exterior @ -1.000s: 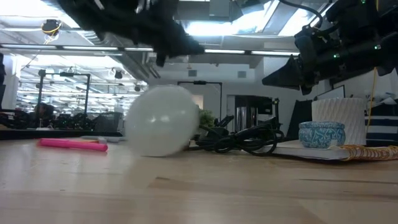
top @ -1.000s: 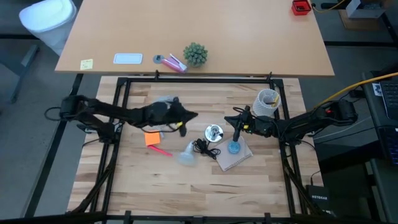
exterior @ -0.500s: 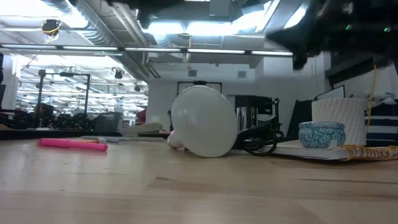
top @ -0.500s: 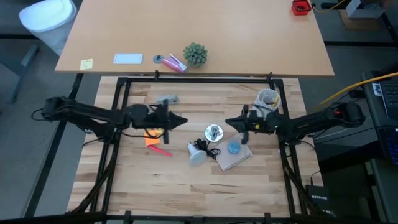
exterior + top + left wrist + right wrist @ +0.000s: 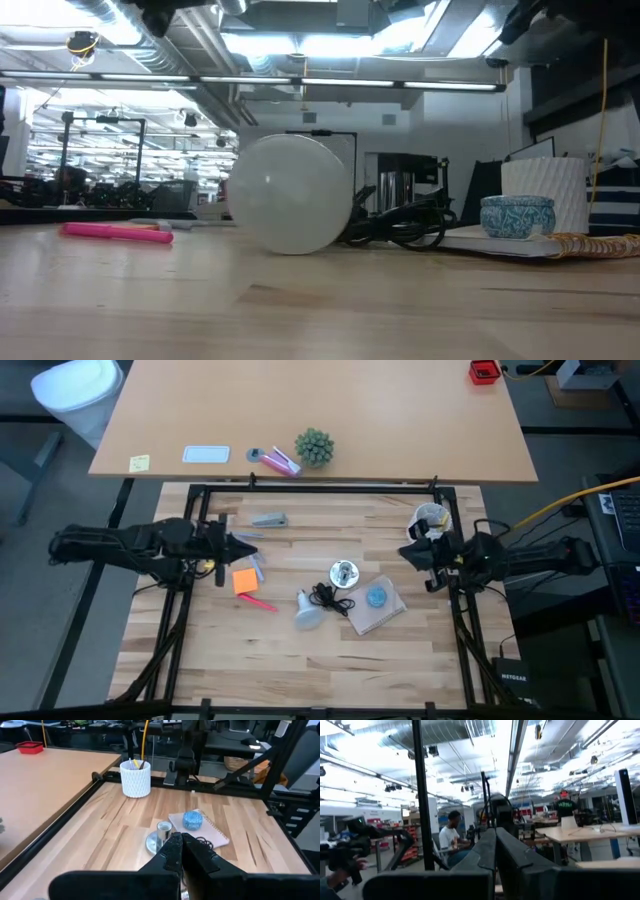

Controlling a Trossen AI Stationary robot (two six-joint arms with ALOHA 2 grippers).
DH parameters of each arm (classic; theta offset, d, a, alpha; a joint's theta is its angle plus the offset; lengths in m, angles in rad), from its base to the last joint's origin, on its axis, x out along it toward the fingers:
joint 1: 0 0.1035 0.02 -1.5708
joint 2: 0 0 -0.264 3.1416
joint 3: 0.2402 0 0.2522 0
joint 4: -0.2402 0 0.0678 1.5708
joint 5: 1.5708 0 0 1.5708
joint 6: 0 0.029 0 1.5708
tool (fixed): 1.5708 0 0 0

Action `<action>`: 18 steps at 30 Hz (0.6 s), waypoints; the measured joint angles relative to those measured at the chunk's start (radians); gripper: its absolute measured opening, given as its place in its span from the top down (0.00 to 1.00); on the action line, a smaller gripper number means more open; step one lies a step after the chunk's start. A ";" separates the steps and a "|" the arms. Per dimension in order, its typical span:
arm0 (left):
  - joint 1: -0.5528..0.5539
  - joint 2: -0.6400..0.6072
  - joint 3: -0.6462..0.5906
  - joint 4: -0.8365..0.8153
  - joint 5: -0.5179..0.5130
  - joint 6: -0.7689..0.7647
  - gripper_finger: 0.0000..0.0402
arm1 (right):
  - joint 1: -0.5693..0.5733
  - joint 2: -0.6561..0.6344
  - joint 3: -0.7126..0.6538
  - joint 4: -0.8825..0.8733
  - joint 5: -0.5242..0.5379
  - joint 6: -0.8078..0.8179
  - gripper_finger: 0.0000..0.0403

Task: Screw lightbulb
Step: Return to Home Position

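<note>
The frosted white lightbulb [image 5: 307, 611] lies on its side on the wooden table, near the middle; in the low view its globe [image 5: 290, 194] faces the camera. The shiny metal socket [image 5: 343, 572] stands just beyond it, with its black cord [image 5: 326, 597] coiled beside the bulb. My left gripper [image 5: 247, 546] is shut and empty, left of the bulb above an orange note. My right gripper [image 5: 405, 554] is shut and empty, right of the socket. The left wrist view shows the socket [image 5: 161, 834] past the shut fingers [image 5: 181, 842].
A blue round blob [image 5: 376, 597] sits on a spiral notebook [image 5: 386, 611] right of the bulb. A white pencil cup [image 5: 432, 520] stands at the far right. An orange note [image 5: 244, 581], a pink pen [image 5: 258, 602] and a grey object [image 5: 268, 519] lie at the left.
My left gripper has drawn back toward the table's left edge and my right gripper toward the right edge, both away from the socket. The lightbulb has rolled on the table, first toward the right, then a little back to the left.
</note>
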 joint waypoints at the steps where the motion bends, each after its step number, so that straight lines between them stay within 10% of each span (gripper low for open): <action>1: 0.000 -0.014 0.000 -0.016 0.000 0.000 1.00 | 0.000 -0.007 0.000 0.000 0.000 0.000 0.97; 18: 0.003 -0.148 -0.168 -0.050 0.000 0.089 1.00 | 0.000 -0.134 -0.001 -0.219 -0.038 0.005 0.97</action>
